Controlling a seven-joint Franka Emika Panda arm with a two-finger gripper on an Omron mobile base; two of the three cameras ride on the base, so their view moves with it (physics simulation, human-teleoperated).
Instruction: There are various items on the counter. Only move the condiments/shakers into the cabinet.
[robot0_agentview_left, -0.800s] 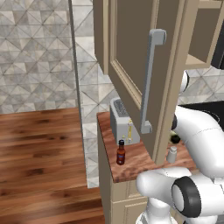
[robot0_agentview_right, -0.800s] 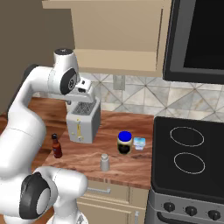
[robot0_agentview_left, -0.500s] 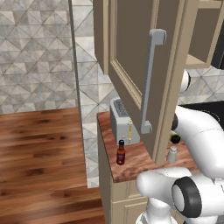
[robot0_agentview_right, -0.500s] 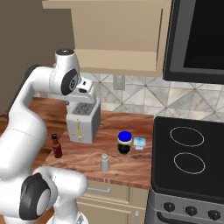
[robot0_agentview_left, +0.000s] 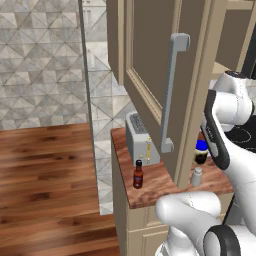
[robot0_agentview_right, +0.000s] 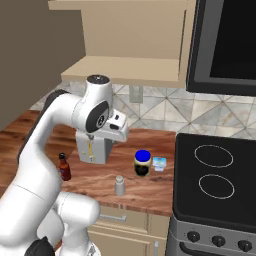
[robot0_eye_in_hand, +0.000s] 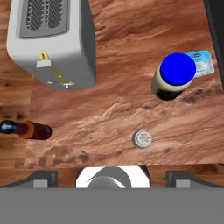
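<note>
**While my tool hangs spread and empty above the bench, the risks lie in the choice of target and in the descent**

With its two dark fingertips wide apart at the lower edge of the hand view, my tool (robot0_eye_in_hand: 112, 175) holds nothing and looks straight down on the bench (robot0_eye_in_hand: 131, 39). Nearest beneath it stands the pale grey shaker (robot0_eye_in_hand: 142, 139), upright and alone on bare wood. Further out to one side is the dark red bottle (robot0_eye_in_hand: 33, 130), close to the bench edge, just in front of the silver toaster (robot0_eye_in_hand: 50, 41). On the other side sits the blue-lidded jar (robot0_eye_in_hand: 175, 76), touching or just beside a small pale tub (robot0_eye_in_hand: 202, 62). Above the bench, the cabinet (robot0_agentview_left: 150, 65) has its door swung open, the long bar handle (robot0_agentview_left: 170, 95) facing the room; its shelf (robot0_agentview_right: 125, 70) is bare.

Hazards, as I judge them:
- The jar is the most conspicuous item yet no condiment; closing on it would be a wrong pick.
- The shaker is small and smooth, so an off-centre descent could tip it or send it rolling.
- The bottle stands near the edge, and a glancing finger could push it to the floor.
- The open door hangs close beside my arm (robot0_agentview_left: 225, 125); a wide swing upward could strike it or its handle.
</note>
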